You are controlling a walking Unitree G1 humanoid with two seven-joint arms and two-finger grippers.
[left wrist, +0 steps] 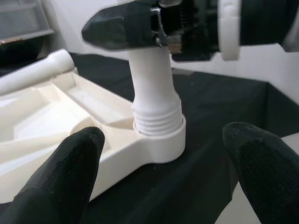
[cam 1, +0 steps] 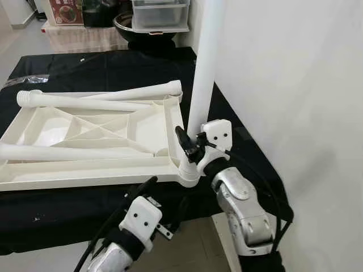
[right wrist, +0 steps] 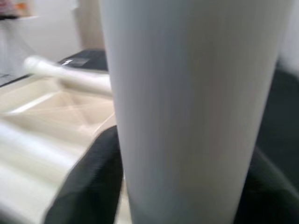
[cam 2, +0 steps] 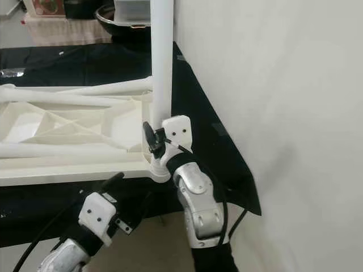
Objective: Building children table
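you have a table draped in black cloth [cam 1: 85,209] against the white wall. directly on it lies the upturned white tabletop [cam 1: 85,170], and a small clear wrapper [cam 1: 25,80] sits near the far left edge.

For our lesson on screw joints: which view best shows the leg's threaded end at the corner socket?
The left wrist view: the upright leg shows its threads above the corner socket. The left eye view shows the threads only small, below the right gripper; the right wrist view shows blurred shaft.
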